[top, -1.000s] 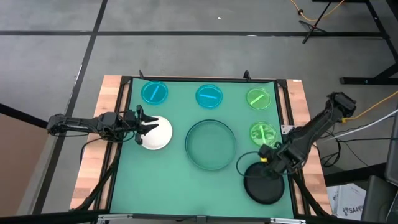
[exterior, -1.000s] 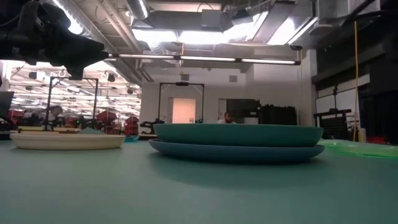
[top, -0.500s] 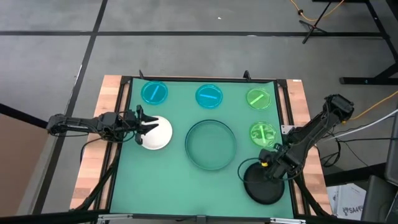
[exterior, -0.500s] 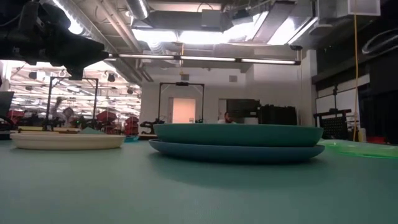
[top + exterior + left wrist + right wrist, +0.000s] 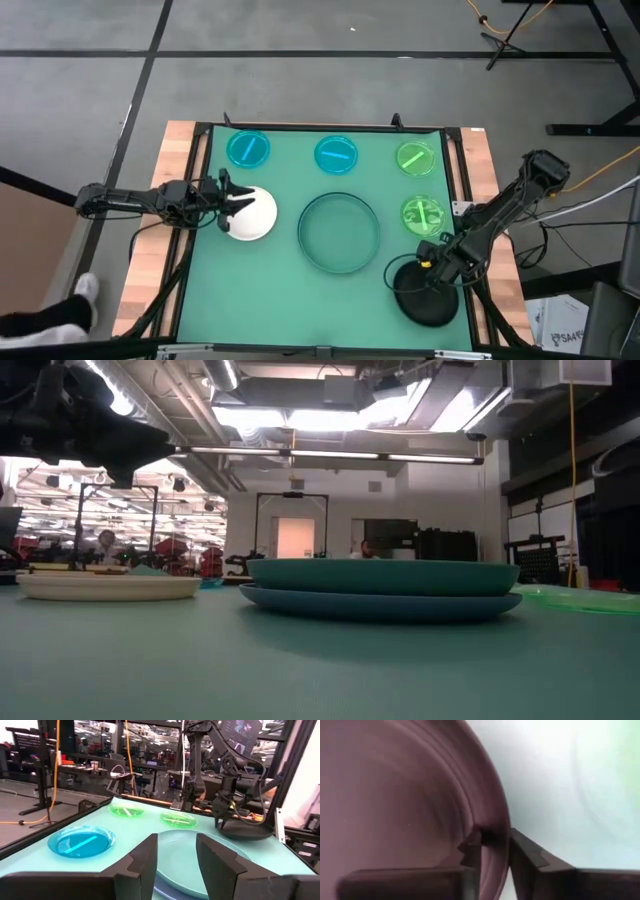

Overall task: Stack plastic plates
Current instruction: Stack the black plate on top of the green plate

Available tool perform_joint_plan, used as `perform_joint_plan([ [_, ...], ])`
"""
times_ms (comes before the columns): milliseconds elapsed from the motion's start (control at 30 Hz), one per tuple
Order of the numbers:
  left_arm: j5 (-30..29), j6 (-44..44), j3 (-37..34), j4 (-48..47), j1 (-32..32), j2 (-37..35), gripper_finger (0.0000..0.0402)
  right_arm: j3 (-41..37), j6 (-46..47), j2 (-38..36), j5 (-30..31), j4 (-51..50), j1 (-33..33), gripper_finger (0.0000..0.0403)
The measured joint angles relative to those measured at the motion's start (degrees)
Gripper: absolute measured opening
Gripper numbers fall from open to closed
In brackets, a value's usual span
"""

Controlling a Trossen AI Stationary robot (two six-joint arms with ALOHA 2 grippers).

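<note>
My right gripper (image 5: 433, 263) is closing on the black plate (image 5: 428, 303) at the table's near right corner; the plate also shows in the left wrist view (image 5: 246, 831). My left gripper (image 5: 231, 199) is open and hangs over the left edge of the white plate (image 5: 252, 214), which lies flat on the mat (image 5: 108, 587). A large teal-green plate (image 5: 380, 576) sits on a pale blue one (image 5: 380, 603) in the middle of the table (image 5: 340, 233). Two cyan plates (image 5: 248, 149) (image 5: 336, 154) and two bright green plates (image 5: 415, 157) (image 5: 422, 213) lie apart. My right gripper is closing on the black plate's rim (image 5: 495, 832), on the edge toward the far side of the table. One finger (image 5: 470, 851) is inside the plate and the other finger (image 5: 530, 857) outside. The fingers come from above, pointing almost straight down. The plate still lies flat on the mat.
A raised black frame (image 5: 455, 190) borders the green mat, with wooden strips outside it. Free mat lies near the front edge (image 5: 290, 310). A person's shoe and leg (image 5: 70, 305) show on the floor by the near left corner.
My right gripper has moved a little toward the table's near edge and come down, and is closing on the black plate's rim. The plate has stayed in place and looks as round from above as before, lying flat. A person's foot has come into view.
</note>
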Motion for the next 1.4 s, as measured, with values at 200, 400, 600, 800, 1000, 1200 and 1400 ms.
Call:
perform_joint_plan([
  [200,-1.69,0.04,0.01,0.00,0.02,0.00,0.0128,0.11,-0.20,-0.26,0.63,1.43,0.00,0.0011],
  [400,-1.70,0.00,0.00,0.00,0.02,0.00,0.0128,1.09,-2.60,-0.39,1.09,1.40,0.00,0.0005],
  [600,-1.72,-0.06,0.00,0.00,0.02,0.00,0.0128,3.58,-1.58,-2.16,2.07,1.63,-0.92,0.0000],
  [800,-1.72,-0.31,0.00,0.00,0.02,0.00,0.0128,5.92,-1.10,-2.93,3.65,1.98,-3.00,0.0001],
  [1000,-1.72,-0.39,0.00,0.00,0.04,0.00,0.0128,8.43,-3.46,-3.21,3.84,2.14,-5.47,0.0001],
  [1200,-1.72,-0.39,0.01,0.00,0.02,0.00,0.0128,11.03,-6.22,-3.23,3.94,5.19,-9.34,0.0001],
  [1400,-1.72,-0.39,0.02,0.00,0.02,0.00,0.0128,12.00,-5.26,-3.23,5.75,10.46,-16.44,0.0000],
])
